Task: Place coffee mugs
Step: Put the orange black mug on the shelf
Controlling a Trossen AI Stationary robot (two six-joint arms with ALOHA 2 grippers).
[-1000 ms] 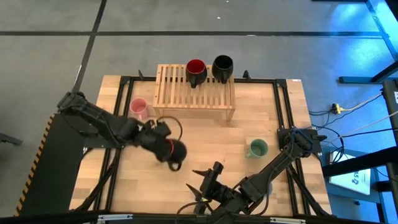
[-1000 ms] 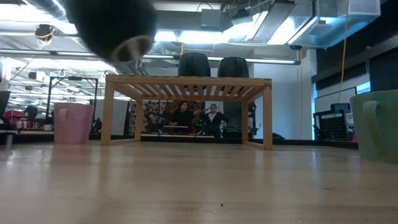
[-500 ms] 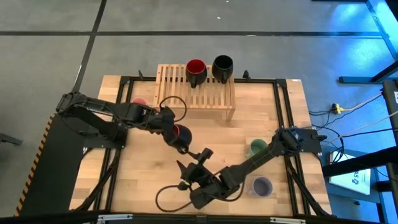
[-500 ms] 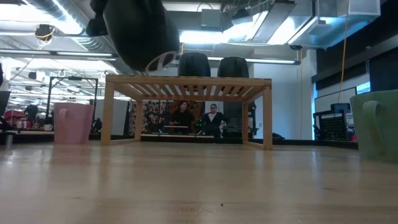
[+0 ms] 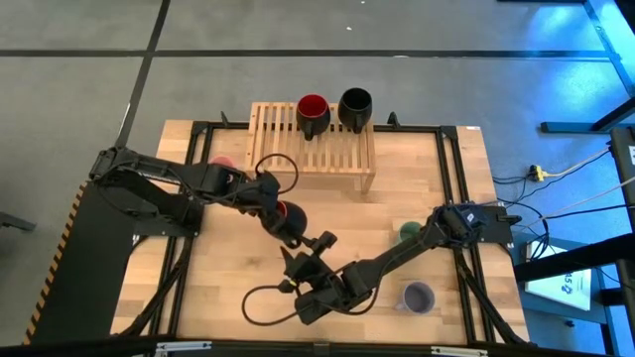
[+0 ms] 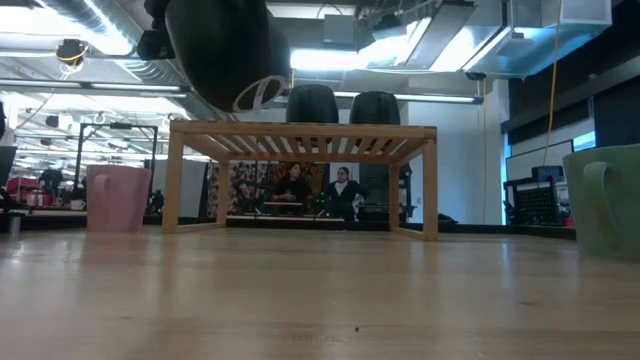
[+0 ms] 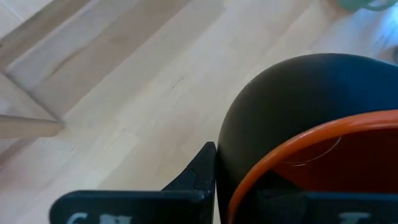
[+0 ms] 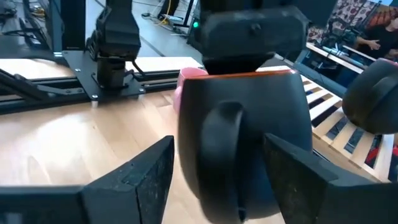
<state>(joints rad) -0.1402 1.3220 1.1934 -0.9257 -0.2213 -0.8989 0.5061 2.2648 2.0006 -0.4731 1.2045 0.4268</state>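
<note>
The orange mug (image 5: 289, 222), black outside and orange inside, hangs in the air in my left gripper (image 5: 277, 212) over the table's middle; it also shows in the low view (image 6: 220, 50). My right gripper (image 5: 306, 251) is open just near of it. Its fingers (image 8: 152, 177) stand on either side of the mug (image 8: 242, 143), whose handle (image 8: 227, 149) faces them, and I see no touch. A dark red mug (image 5: 313, 111) and a black mug (image 5: 354, 104) stand on the wooden rack (image 5: 313, 151). The pink mug (image 6: 118, 197), green mug (image 6: 605, 200) and lavender mug (image 5: 419, 296) stand on the table. My left gripper holds the orange mug by its rim (image 7: 280, 158). One finger (image 7: 199, 174) is outside the wall and the other seems to reach inside. The fingers come from above, pointing down. The mug is lifted clear of the table and hangs roughly upright below them.
The rack stands at the far middle, with free slats left of its two mugs. My right arm reaches across the near right part of the table and partly covers the green mug (image 5: 408, 233). A cable loop (image 5: 260, 302) lies near the near edge. People sit in the room beyond.
My left gripper has carried the orange mug toward the far right, closer to the rack, then held nearly still. My right gripper has swung from the near edge toward the mug, uncovering the lavender mug, and now brackets the orange mug with open fingers.
</note>
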